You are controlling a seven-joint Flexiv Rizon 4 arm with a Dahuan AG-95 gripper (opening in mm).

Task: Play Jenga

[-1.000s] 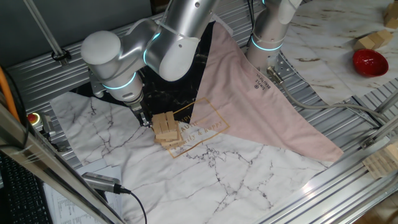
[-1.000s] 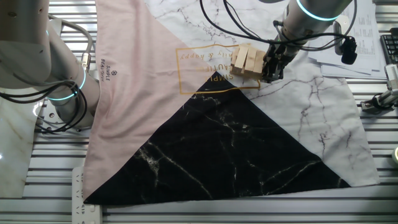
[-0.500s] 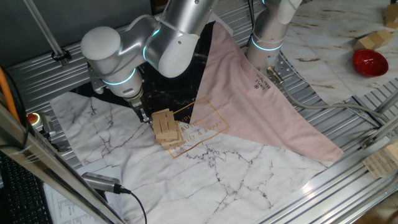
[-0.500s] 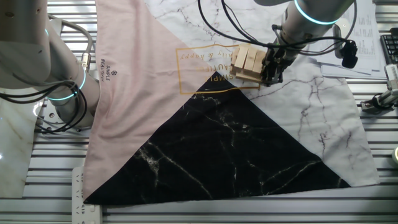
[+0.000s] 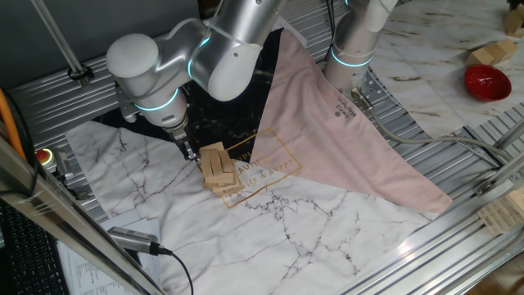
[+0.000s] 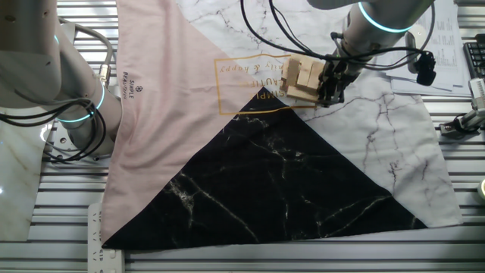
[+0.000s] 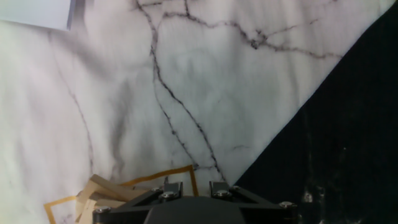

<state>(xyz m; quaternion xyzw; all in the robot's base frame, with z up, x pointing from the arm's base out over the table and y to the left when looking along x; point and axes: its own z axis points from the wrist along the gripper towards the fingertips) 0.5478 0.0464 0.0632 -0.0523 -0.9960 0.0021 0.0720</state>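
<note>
From one fixed view I see my gripper [image 5: 191, 152] low beside the Jenga [image 5: 218, 170], a short stack of light wooden bars on the white marble cloth [image 5: 286, 229], at the gold frame's corner; I cannot tell how the fingers stand. From the other fixed view the gripper [image 6: 330, 85] touches or nearly touches the stack's side [image 6: 305, 78] — the pink cloth [image 6: 163, 91] reads "SIMPLE" and "BEAUTIFUL" in part. In the hand view only loose bar ends [image 7: 102, 190] show at the bottom edge. I judge the bars light, stiff and smooth, the stack easily toppled — best taken by one bar's ends.
</note>
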